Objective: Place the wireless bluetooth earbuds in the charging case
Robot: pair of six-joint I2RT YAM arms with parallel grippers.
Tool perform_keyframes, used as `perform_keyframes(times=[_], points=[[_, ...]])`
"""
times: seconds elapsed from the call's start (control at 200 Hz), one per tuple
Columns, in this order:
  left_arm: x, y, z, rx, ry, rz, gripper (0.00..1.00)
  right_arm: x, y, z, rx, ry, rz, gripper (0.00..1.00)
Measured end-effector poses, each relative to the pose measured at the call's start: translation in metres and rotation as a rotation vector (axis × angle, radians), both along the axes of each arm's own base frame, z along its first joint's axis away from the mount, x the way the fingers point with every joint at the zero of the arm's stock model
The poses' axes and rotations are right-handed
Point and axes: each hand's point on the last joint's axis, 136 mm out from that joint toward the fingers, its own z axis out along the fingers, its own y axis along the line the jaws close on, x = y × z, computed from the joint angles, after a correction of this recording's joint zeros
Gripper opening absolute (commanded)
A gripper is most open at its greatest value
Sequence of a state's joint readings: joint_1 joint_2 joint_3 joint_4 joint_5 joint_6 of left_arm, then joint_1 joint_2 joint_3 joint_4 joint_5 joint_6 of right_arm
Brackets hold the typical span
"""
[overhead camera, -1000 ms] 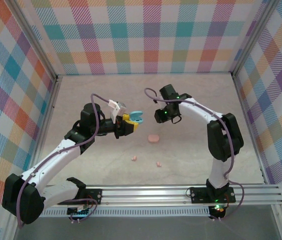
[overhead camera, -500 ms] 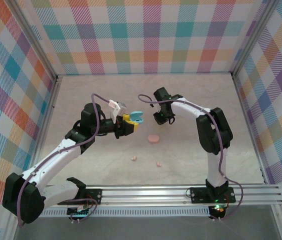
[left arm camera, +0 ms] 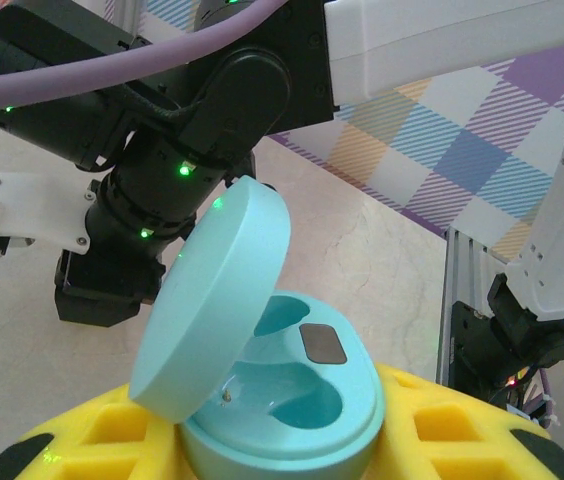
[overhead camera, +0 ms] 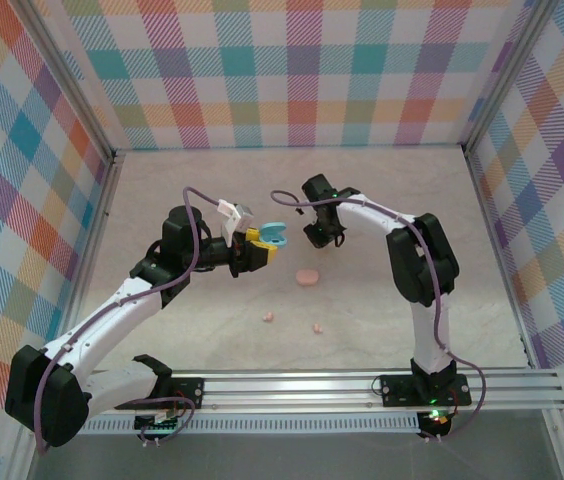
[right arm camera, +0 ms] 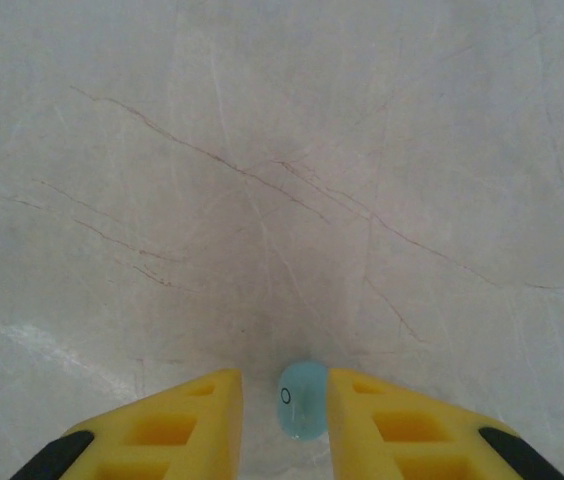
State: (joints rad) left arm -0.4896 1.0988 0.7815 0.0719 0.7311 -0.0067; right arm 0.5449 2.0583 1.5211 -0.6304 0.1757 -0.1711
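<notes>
One light blue earbud [right arm camera: 302, 412]: between the yellow fingers [right arm camera: 382, 425] of the right claw [right arm camera: 284, 385], which is nearly closed but not yet gripping it, lying on the counter [right arm camera: 262, 150].

One blue charging case [left arm camera: 350, 400]: clamped at its base by the left claw [overhead camera: 259, 245], lid [left arm camera: 217, 290] hinged up, both wells [left arm camera: 297, 395] seen empty. It is held aloft just beside the right claw.

Handling advised: the bud is to be brought over a well from the side away from the raised lid. It is then to be turned to match the moulded hollow, lowered until seated, and only then released. The case is to be held level and unmoved.

Two pink earbuds [overhead camera: 269, 317] and one pink case [overhead camera: 307, 276]: lying on the counter, apart from both claws.
</notes>
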Motion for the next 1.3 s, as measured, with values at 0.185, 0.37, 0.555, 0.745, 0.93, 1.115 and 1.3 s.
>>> perform_keyframes(times=[0.185,0.37,0.555,0.745,0.93,1.115,1.3], points=[[-0.001,0.000,-0.002,0.004,0.008,0.000,0.24,-0.003,-0.002,-0.011,-0.026,0.027,0.003,0.29],[-0.001,0.001,-0.003,0.008,0.016,0.000,0.24,-0.004,-0.005,-0.013,-0.048,0.030,-0.001,0.30],[-0.001,0.001,-0.003,0.009,0.013,-0.001,0.24,-0.005,-0.007,-0.013,-0.058,0.030,-0.003,0.32],[-0.001,0.001,-0.003,0.009,0.013,-0.001,0.24,-0.007,-0.007,-0.013,-0.055,0.043,0.000,0.33],[-0.001,0.001,-0.003,0.009,0.013,-0.001,0.23,-0.011,0.003,0.001,0.010,0.042,0.019,0.34],[-0.002,0.001,-0.002,0.007,0.008,-0.001,0.23,-0.021,0.012,0.025,0.094,0.009,0.100,0.34],[-0.003,0.002,0.001,0.002,0.001,-0.002,0.23,-0.038,0.008,0.015,0.078,0.023,0.217,0.33]])
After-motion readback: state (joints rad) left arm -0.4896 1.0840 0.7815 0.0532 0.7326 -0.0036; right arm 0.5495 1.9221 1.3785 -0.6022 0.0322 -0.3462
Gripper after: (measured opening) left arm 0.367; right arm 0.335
